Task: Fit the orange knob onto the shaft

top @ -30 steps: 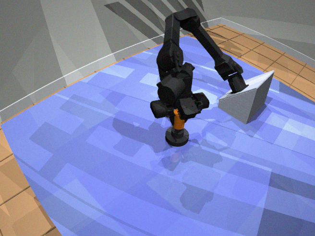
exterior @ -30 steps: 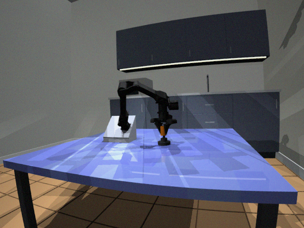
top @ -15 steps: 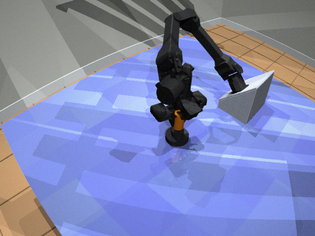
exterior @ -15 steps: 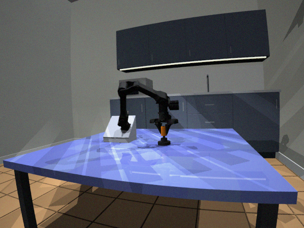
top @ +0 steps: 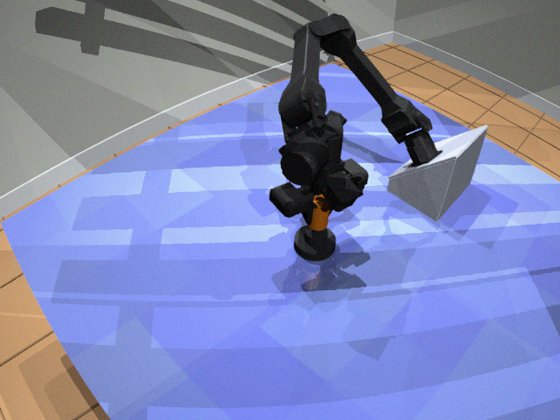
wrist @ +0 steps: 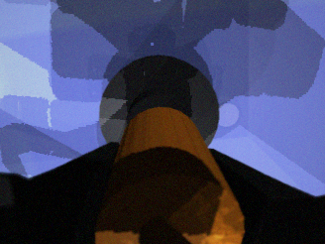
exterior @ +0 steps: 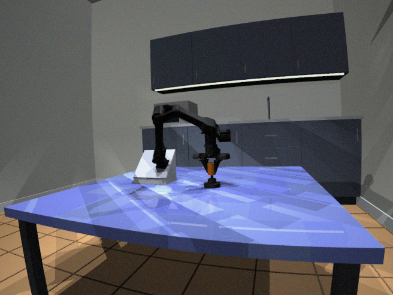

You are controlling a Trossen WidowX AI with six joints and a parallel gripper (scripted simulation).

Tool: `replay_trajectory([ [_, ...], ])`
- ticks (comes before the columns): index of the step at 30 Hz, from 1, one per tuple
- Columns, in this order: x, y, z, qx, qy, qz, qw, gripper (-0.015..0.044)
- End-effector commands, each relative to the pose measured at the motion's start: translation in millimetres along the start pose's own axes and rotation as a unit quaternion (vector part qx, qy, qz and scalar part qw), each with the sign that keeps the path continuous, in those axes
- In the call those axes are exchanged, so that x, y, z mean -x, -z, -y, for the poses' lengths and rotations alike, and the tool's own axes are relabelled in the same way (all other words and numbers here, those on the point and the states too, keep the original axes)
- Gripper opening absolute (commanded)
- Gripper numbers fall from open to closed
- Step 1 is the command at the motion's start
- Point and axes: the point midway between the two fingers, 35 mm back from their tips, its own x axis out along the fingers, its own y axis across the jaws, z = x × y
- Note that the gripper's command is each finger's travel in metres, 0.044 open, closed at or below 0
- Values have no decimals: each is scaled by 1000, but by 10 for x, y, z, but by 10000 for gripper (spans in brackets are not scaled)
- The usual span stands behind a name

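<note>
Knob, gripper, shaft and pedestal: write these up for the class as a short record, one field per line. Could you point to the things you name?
knob (top: 319, 218) (exterior: 211, 168) (wrist: 163, 130): orange, upright, above the pedestal
gripper (top: 320, 203) (exterior: 211, 168): shut on the knob
shaft (top: 318, 235) (exterior: 211, 178): dark, partly showing below the knob
pedestal (top: 307, 251) (exterior: 211, 184) (wrist: 205, 106): round, dark, on the blue table (top: 203, 325) (exterior: 196, 243)
flat sides: cannot tell if aligned
knob fully down: no

Blue table (top: 203, 375) (exterior: 203, 234) (wrist: 25, 84) — round pedestal (top: 301, 249) (exterior: 217, 184) (wrist: 204, 106), pale wedge (top: 420, 192) (exterior: 171, 175) — both on top.
</note>
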Motion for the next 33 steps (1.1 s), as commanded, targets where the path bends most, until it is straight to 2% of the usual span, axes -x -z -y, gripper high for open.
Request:
replay_trajectory([
  [1,11,1,-13,57,1,1,998,0],
  [33,-16,0,-2,78,1,0,997,0],
])
